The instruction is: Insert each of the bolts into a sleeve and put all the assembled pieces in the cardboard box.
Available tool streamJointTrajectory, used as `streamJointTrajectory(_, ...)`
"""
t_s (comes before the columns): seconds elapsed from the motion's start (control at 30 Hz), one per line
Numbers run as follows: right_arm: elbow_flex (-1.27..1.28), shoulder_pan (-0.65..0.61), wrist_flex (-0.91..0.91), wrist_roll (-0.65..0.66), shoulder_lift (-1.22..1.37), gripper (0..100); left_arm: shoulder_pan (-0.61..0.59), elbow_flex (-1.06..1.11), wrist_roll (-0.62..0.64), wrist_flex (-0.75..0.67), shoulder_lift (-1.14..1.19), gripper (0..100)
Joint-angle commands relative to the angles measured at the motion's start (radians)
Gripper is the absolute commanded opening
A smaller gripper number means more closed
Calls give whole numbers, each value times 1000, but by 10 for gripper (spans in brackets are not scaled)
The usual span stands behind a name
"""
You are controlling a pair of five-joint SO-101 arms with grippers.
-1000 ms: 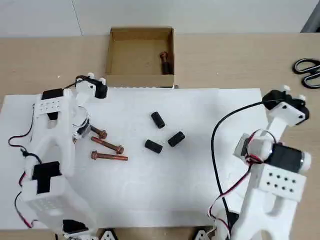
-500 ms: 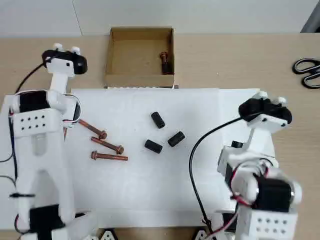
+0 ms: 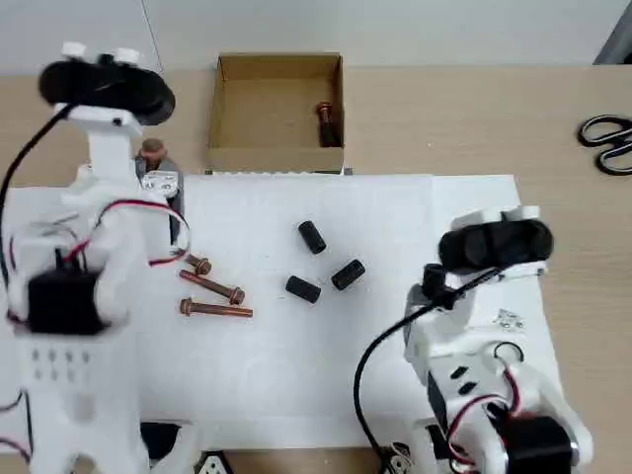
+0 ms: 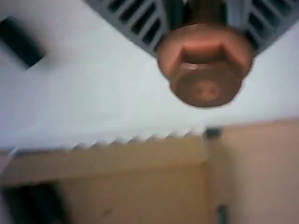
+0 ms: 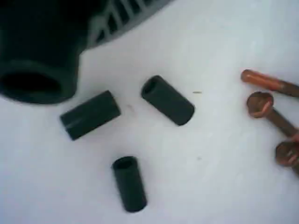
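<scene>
- Jaws of the left gripper [image 4: 202,16] are closed on a copper bolt [image 4: 204,70], which sits between grey ribbed fingers [image 4: 133,18] with its hex head facing the wrist camera.
- In the high view the left arm [image 3: 74,296] stands tall over the left edge of the white mat [image 3: 326,375]. Its wrist is raised, and the gripper hangs near the mat's far left corner.
- The held bolt hangs there above the mat's far edge, short of the cardboard box [image 3: 276,158] and to its left.
- The right gripper [image 5: 56,42] is shut on a black sleeve [image 5: 35,81], carried beside a grey ribbed finger with its open bore turned toward the wrist camera.
- The right arm [image 3: 474,375] rises from the right side of the mat, its dark wrist motor [image 3: 494,245] lifted high and the gripper end turned toward the mat's middle.
- Three loose sleeves [image 3: 348,274] lie clustered near the centre of the mat, apart from one another.
- Three more bolts [image 3: 215,309] lie on the mat just beside the left arm, the farthest partly hidden by it.
- One assembled piece [image 3: 325,120] rests against the box's right wall.
- The box sits on the wooden table [image 3: 444,118], just past the mat's far edge.
- Scissors [image 3: 604,143] lie at the table's far right.
</scene>
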Motion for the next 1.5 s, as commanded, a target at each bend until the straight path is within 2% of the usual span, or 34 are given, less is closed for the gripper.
streamJointTrajectory(0.0,34,-61,-77,64,-59,3,63,44,150,-51,-101,5)
streamJointTrajectory(0.13,157,-107,-170,137,-173,3,106,194,391,-107,-209,5)
streamJointTrajectory(0.27,319,-165,-245,190,-312,3,180,390,512,-247,-351,5)
streamJointTrajectory(0.47,488,-306,-257,201,-467,3,284,699,563,-549,-620,5)
streamJointTrajectory(0.57,508,-343,-300,196,-450,3,328,812,563,-631,-749,5)
streamJointTrajectory(0.9,634,-394,-484,201,-450,3,443,990,612,-635,-1005,5)
streamJointTrajectory(1.13,637,-447,-484,201,-450,3,522,1000,618,-635,-1023,5)
streamJointTrajectory(1.47,631,-449,-484,206,-450,3,525,1036,618,-634,-1020,5)
